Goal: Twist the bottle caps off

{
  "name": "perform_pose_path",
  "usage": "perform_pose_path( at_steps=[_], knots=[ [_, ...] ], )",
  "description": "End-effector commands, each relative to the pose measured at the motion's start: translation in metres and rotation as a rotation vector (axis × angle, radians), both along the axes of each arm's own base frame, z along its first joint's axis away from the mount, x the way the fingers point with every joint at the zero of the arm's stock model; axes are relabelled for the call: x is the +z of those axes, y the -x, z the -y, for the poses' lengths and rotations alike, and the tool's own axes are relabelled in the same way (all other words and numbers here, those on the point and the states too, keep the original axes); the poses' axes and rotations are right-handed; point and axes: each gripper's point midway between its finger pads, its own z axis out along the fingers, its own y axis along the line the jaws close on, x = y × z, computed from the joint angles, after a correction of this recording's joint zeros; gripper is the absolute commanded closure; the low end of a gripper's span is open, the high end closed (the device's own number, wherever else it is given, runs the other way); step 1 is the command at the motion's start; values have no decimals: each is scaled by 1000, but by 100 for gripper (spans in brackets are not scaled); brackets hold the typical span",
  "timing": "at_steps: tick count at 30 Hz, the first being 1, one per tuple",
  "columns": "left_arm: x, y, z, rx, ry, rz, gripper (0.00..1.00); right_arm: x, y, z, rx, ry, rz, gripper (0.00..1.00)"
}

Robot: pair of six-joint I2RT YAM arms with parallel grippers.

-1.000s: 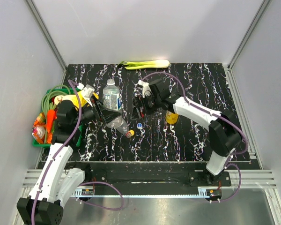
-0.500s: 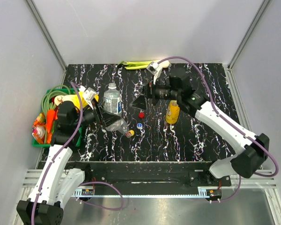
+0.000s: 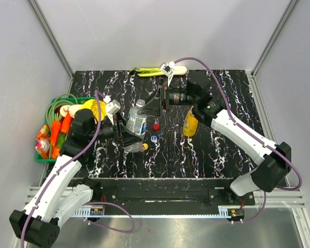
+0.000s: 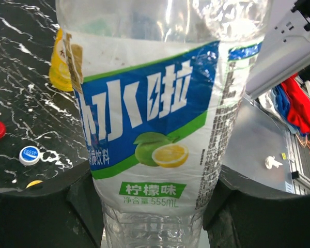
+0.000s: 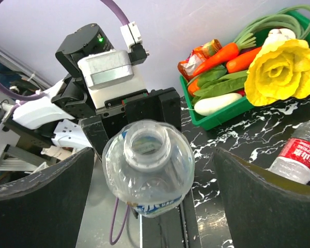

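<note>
Left pincer (image 4: 152,199) pinches the blue-green-labelled bottle (image 4: 144,103) low on its body. The bottle is tilted, mouth toward the right arm. That mouth (image 5: 144,142) is bare, with no cap on it.

Just beyond, loose on the tabletop (image 3: 222,93): white-blue cap (image 3: 153,138), red cap (image 3: 155,126), and what looks like the yellow-orange cap (image 4: 34,183), half hidden by a finger. Red-labelled bottle (image 5: 298,160) lies on its side nearby.

Right pincer (image 5: 152,160) is spread and empty, facing the open mouth without touching it. Juice bottle (image 3: 190,123) stands upright under the right arm; capped or not, cannot tell.

Judgement: unscrewing looks done — the step in hand is passing the held bottle to the right pincer. Bring its neck between the right fingers, let them close on it, then release the left.

Surface: black, white-veined. Green basket (image 5: 222,116) of vegetables at left, leek (image 3: 160,71) at the far edge, grey panel walls (image 3: 144,31) around.
</note>
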Motion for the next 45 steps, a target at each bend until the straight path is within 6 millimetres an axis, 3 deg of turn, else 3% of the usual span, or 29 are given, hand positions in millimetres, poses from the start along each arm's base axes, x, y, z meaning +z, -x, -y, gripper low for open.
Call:
perform_pose_path(
  at_steps=[1,6,7,12,17,20,22,26,29,31,37,45],
  knots=[
    [23,3,11,-56,3,95,92,32,10,1,50,-95,29,2],
    [23,3,16,-71,-3,96,92,36,17,2,85,-121,28,14],
    [23,3,16,-70,-4,99,92,37,18,2,90,-124,21,19],
    [23,4,18,-73,-4,99,92,33,20,0,113,-116,-5,66],
    [23,5,17,-65,-5,100,92,32,20,1,108,-117,2,92],
    [22,5,17,-62,-6,99,90,33,19,3,98,-118,14,100],
    [21,4,17,-57,-7,97,83,31,18,3,88,-114,17,100],
    [20,2,15,-38,-13,97,33,26,15,3,71,-97,28,100],
    [20,0,14,-16,-17,107,6,21,13,4,51,-75,37,100],
    [20,-1,13,-4,-20,112,1,14,10,4,34,-52,48,100],
    [17,-9,6,63,-61,117,1,-10,-7,8,-52,51,98,100],
    [16,-39,-24,335,-155,160,1,-46,-36,18,-192,196,170,100]
  ],
)
